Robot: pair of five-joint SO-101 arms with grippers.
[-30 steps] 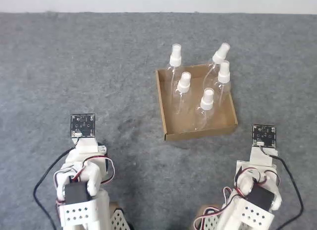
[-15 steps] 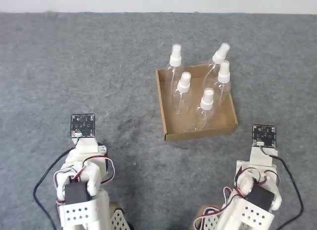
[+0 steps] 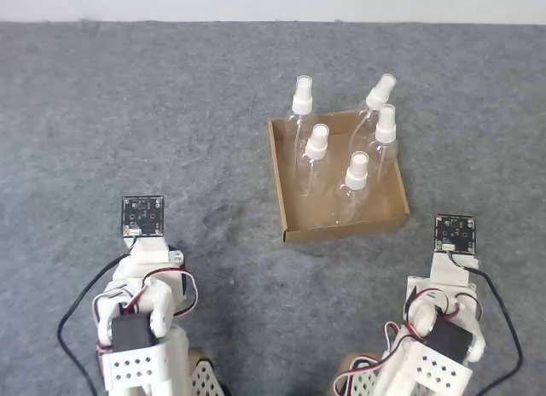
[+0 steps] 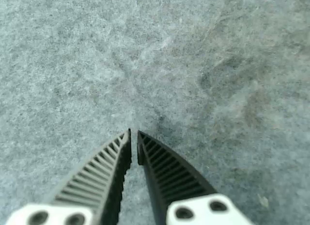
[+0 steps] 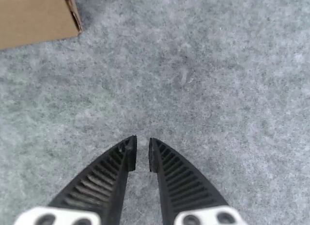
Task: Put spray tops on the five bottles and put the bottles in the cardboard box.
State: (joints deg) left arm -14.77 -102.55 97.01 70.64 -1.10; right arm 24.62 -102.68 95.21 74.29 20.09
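Felt covers the table (image 3: pixel 128 114), spreading wide from 8 to 12 o'clock. Cardboard box (image 3: pixel 345 229) sits at 2 o'clock from centre with five bottles (image 3: pixel 348 198) standing in it, spray tops (image 3: pixel 317 140) on. Left gripper (image 4: pixel 134 134) at 7 o'clock and right gripper (image 5: pixel 142 140) at 5 o'clock hang over felt, jaws all but closed, gripping nothing, with a box corner near the right one.

Obstacle: cardboard box (image 3: pixel 345 229) on grey felt (image 3: pixel 128 114); low walls, open top, entry from above. Five bottles (image 3: pixel 317 142) upright inside, crowding floor from 9 through 12 to 5 o'clock; spray tops stand above rim and block low sweep across. Bare floor patch in box's 7 o'clock corner. Wide open felt at box's 9 to 11 o'clock, narrower strips at 12 and 3. Left arm (image 3: pixel 141 311) at box's 8 o'clock, right arm (image 3: pixel 444 323) at 5, well apart; open lane between them up to front wall.
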